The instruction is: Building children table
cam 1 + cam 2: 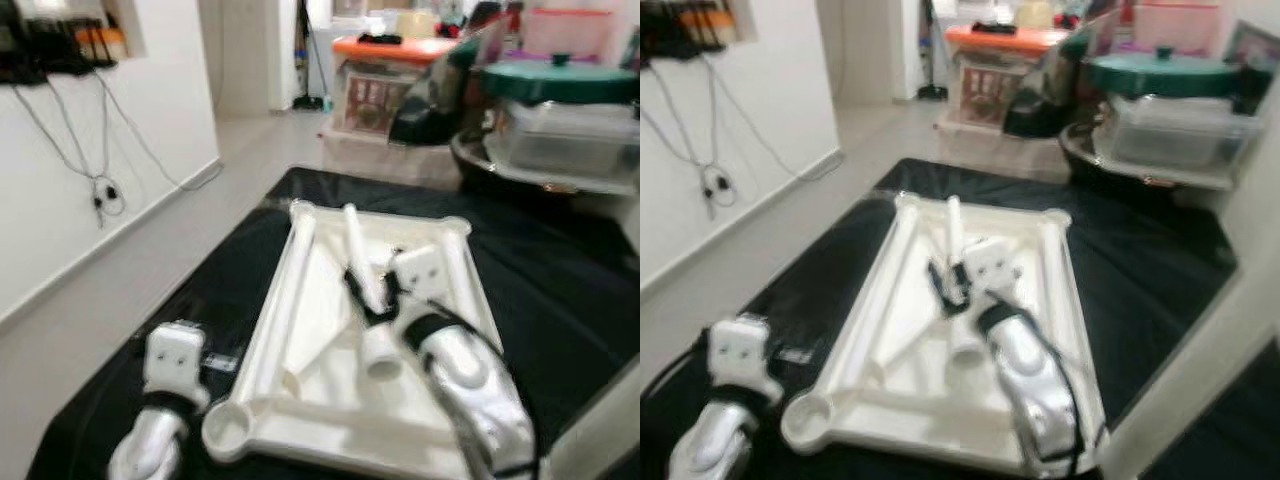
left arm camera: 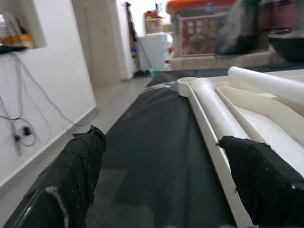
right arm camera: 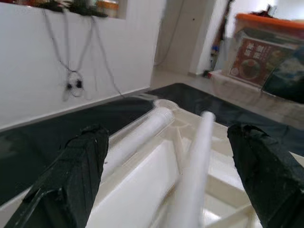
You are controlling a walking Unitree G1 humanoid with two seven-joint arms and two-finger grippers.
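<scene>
A white children's tabletop (image 1: 330, 425) lies upside down on a black cloth (image 1: 560, 300). One white leg (image 1: 285, 300) rests along its left rim. A second white leg (image 1: 362, 265) lies slanted over the middle. My right gripper (image 3: 168, 135) hovers over the tabletop, open, with that second leg (image 3: 190, 175) running between its spread fingers (image 3: 80, 171) and apart from both. My left gripper (image 2: 159, 140) is open and low over the cloth just left of the tabletop's rim (image 2: 209, 137), holding nothing. Its wrist (image 1: 175, 360) sits at the near left corner.
Beyond the cloth stand a box with an orange lid (image 1: 395, 50), a pot with a green lid (image 1: 560, 80) and a clear container (image 1: 565, 140). A white wall with hanging cables (image 1: 100, 190) runs along the left, with bare floor (image 1: 120, 300) beside it.
</scene>
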